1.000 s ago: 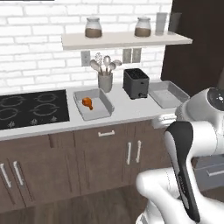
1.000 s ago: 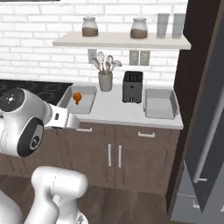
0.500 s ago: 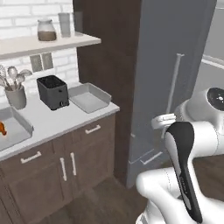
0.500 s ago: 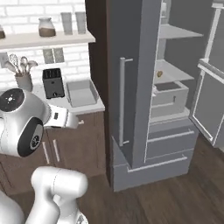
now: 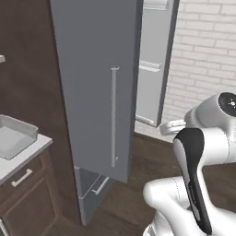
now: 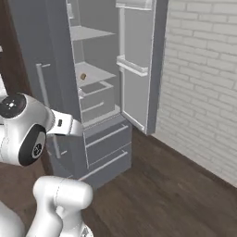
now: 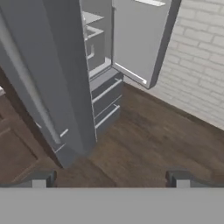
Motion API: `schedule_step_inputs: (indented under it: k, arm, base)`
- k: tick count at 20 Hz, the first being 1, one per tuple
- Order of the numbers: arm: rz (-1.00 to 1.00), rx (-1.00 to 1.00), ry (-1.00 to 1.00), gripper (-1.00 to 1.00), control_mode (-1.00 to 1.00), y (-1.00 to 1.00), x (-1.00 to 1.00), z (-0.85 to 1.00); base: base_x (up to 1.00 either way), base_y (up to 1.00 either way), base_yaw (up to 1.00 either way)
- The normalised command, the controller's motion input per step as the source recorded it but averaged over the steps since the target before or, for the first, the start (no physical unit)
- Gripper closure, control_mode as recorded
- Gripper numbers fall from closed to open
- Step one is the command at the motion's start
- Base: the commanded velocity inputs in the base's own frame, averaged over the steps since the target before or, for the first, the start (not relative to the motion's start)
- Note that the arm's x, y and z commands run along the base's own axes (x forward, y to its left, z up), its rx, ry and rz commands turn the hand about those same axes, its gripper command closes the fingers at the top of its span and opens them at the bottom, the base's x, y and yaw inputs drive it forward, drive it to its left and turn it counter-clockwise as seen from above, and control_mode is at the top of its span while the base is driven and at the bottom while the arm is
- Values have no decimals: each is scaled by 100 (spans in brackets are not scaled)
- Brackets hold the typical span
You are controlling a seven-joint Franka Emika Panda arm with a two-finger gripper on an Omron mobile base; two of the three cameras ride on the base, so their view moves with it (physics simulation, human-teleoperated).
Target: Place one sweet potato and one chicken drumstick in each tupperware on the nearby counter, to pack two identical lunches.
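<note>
Claw (image 7: 109, 178): jaws spread wide, nothing between them, aimed past the fridge (image 6: 55, 69) at bare wood floor (image 7: 148, 140).

Landmark = fridge. One door (image 6: 139, 65) hangs open on its brick-wall side. Inside, on a mid shelf (image 6: 95, 74), a small brownish item (image 6: 83, 76); too small to ID.

Tupperware (image 5: 14, 136): one grey tray on the counter (image 5: 20, 159), just beside the fridge's partly open door (image 5: 99, 83), on the side away from the wide-open one. It looks empty as far as I see it.

Risks, my judgement:
- Arm elbow sits near the partly open door; a wide swing could clip the door or its handle (image 5: 113, 117).
- Approach btwn open door and shelves is narrow; a skewed base leaves a poor reach.
- Wrong item picked, since I can't confirm contents.
</note>
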Motion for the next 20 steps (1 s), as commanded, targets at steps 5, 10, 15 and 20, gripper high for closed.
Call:
schedule_step_inputs:
  k: [5,10,15,20]
  arm:
    - [0,0,0,-100,100,0,0,0]
    - [0,0,0,-100,100,0,0,0]
    - [0,0,0,-100,100,0,0,0]
    - [0,0,0,-100,100,0,0,0]
  base:
    - [77,-68,-28]
    - [67,-68,2]
    - [24,-31,41]
    - [28,-71,61]
